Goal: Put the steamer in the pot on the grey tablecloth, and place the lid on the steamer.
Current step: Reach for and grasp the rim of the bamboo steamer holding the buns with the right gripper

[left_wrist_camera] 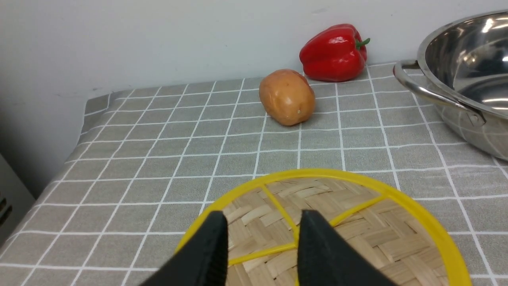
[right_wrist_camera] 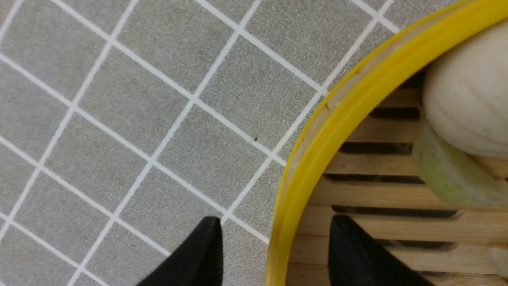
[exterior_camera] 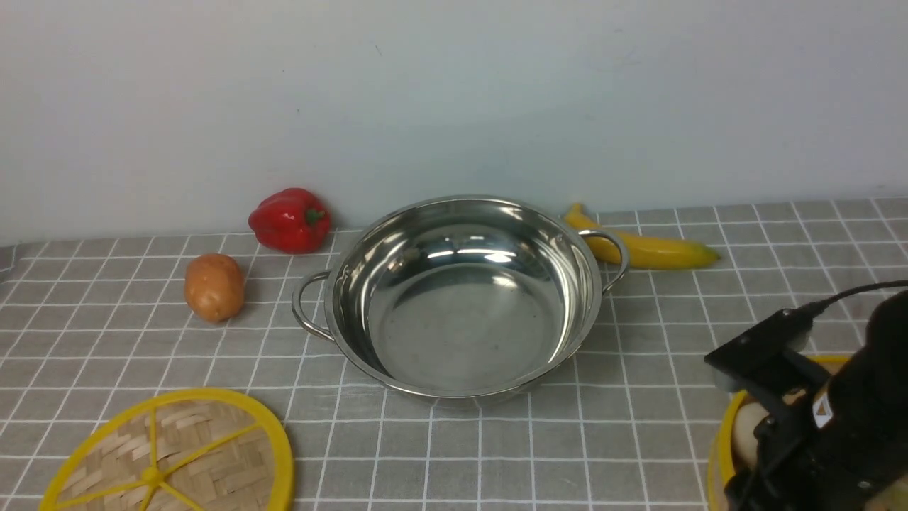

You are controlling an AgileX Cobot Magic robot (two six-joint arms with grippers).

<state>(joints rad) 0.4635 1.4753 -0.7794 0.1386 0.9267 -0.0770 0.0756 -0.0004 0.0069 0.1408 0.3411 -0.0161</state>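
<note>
I logged one pot [exterior_camera: 461,312], empty, at the middle of the grey tablecloth [exterior_camera: 638,355]. One lid [exterior_camera: 170,454] lay flat at the left front. One steamer [right_wrist_camera: 313,135] stood at the right front, apart from the pot. The right gripper [right_wrist_camera: 276,220] was open, its jaws straddling the steamer's yellow rim (one inside, one outside). The left gripper [left_wrist_camera: 264,214] hung open in front of the lid, holding nothing. Also counted: one red pepper [exterior_camera: 289,220], one potato [exterior_camera: 214,287], one banana [exterior_camera: 652,250]. A small label [exterior_camera: 823,411] on the right arm was too small to read.
</note>
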